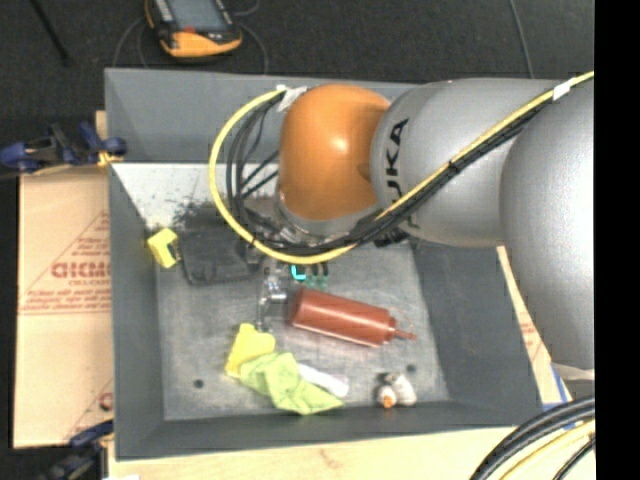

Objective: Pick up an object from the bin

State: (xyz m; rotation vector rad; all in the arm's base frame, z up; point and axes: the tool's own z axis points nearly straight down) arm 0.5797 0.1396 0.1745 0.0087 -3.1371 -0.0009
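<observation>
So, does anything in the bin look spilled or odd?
Dark specks are scattered in the far left corner of the bin, like spilled grit. The red bottle lies on its side. Nothing else stands out.

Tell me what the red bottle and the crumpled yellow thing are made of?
The red bottle looks like smooth plastic: it has a sheen and a pointed nozzle. The crumpled yellow thing looks like soft cloth, matte with folds, though I can't be sure.

The black letters KUKA stood on the robot's large smooth grey arm (460, 168) (running sideways, beside its orange wrist cover (325, 153)).
</observation>
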